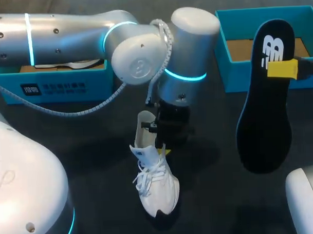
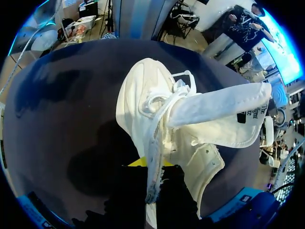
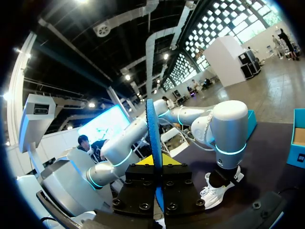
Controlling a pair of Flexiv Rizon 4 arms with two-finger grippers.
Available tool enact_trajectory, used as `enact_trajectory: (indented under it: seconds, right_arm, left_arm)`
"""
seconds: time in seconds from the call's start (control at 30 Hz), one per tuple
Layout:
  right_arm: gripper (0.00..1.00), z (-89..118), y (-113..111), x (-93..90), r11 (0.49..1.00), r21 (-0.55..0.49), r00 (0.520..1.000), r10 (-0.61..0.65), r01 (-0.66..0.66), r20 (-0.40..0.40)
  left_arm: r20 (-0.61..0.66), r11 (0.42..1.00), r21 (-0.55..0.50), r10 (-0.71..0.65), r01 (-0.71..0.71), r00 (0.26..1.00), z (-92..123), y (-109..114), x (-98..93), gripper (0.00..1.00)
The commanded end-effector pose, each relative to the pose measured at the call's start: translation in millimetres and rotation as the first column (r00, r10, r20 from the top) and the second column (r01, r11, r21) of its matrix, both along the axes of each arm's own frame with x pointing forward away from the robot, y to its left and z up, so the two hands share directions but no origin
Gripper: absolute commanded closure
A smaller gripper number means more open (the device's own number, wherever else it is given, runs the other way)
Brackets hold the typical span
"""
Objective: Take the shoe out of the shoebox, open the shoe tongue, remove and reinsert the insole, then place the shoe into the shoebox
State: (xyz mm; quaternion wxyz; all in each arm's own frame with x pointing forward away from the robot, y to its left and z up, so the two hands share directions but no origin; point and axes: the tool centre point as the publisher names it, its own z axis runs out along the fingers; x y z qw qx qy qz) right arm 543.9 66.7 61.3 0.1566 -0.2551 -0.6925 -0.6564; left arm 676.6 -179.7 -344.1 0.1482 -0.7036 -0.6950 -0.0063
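Left fingers [image 2: 136, 163] clamp a white sneaker [image 1: 158, 183] on the dark surface [image 1: 70, 140]; right fingers [image 1: 282, 69] clamp a raised black insole [image 1: 264, 118].

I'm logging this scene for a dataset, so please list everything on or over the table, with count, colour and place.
shoe: one, white, on the middle of the table, tongue folded out
insole: one, black, held up over the table's right side
back-left shoebox: one, blue, at the table's back left
back-right shoebox: one, blue, at the back right, partly behind the insole
table: one, dark
left tool: one, black with yellow tips, shut on the edge of the shoe's opening
right tool: one, yellow-tipped, shut on the insole
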Motion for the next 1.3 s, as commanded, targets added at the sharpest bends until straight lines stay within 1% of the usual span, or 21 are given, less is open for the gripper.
enact_trajectory:
  seconds: [0.03,0.27,0.43,0.6,0.97,1.0,1.03,1.07,1.1,1.13,1.17,1.2,1.3]
  right_arm:
    - [1.00,2.4,1.1,1.9,1.000,-0.005,1.000,0.003,-0.003,-0.003]
    - [1.00,2.4,1.1,1.9,1.000,-0.005,1.000,0.003,-0.003,-0.003]
    - [1.00,2.4,1.1,1.9,1.000,-0.005,1.000,0.003,-0.003,-0.003]
    - [1.00,2.4,1.1,1.9,1.000,-0.005,1.000,0.003,-0.003,-0.003]
    - [1.00,2.4,1.1,1.9,1.000,-0.005,1.000,0.003,-0.003,-0.003]
    - [1.00,2.4,1.1,1.9,1.000,-0.005,1.000,0.003,-0.003,-0.003]
    - [1.00,2.4,1.1,1.9,1.000,-0.005,1.000,0.003,-0.003,-0.003]
    - [1.00,2.4,1.1,1.9,1.000,-0.005,1.000,0.003,-0.003,-0.003]
    - [1.00,2.4,1.1,1.9,1.000,-0.005,1.000,0.003,-0.003,-0.003]
    - [1.00,2.4,1.1,1.9,1.000,-0.005,1.000,0.003,-0.003,-0.003]
    - [1.00,2.4,1.1,1.9,1.000,-0.005,1.000,0.003,-0.003,-0.003]
    - [1.00,2.4,1.1,1.9,1.000,-0.005,1.000,0.003,-0.003,-0.003]
    - [1.00,2.4,1.1,1.9,1.000,-0.005,1.000,0.003,-0.003,-0.003]
  left_arm:
    - [0.006,1.000,0.007,-0.014,0.014,1.000,-5.0,-6.1,-12.2,1.00]
    - [0.002,0.999,0.002,-0.033,0.033,0.999,-9.0,-17.5,-26.0,1.00]
    - [-0.004,0.999,0.004,-0.036,0.036,0.999,-16.1,-20.7,-30.4,1.00]
    - [-0.008,1.000,0.010,-0.025,0.025,1.000,-25.5,-22.8,-27.7,1.00]
    - [0.000,0.996,-0.078,-0.041,0.041,0.999,-33.6,-33.6,-20.9,1.00]
    - [-0.005,0.995,-0.088,-0.038,0.037,0.999,-34.7,-34.5,-21.0,0.94]
    - [-0.006,0.995,-0.092,-0.039,0.038,0.999,-34.9,-34.8,-21.1,0.82]
    - [-0.007,0.994,-0.106,-0.040,0.040,0.999,-35.1,-35.2,-21.5,0.67]
    - [-0.011,0.992,-0.118,-0.039,0.037,0.999,-34.6,-36.1,-21.9,0.53]
    - [-0.013,0.992,-0.124,-0.038,0.036,0.999,-33.7,-36.7,-21.9,0.29]
    - [-0.012,0.990,-0.138,-0.039,0.037,0.999,-30.8,-37.6,-21.3,0.02]
    - [-0.011,0.988,-0.147,-0.038,0.036,0.999,-29.0,-38.1,-20.7,0.00]
    - [-0.009,0.980,-0.196,-0.028,0.025,1.000,-15.7,-40.7,-17.2,0.00]
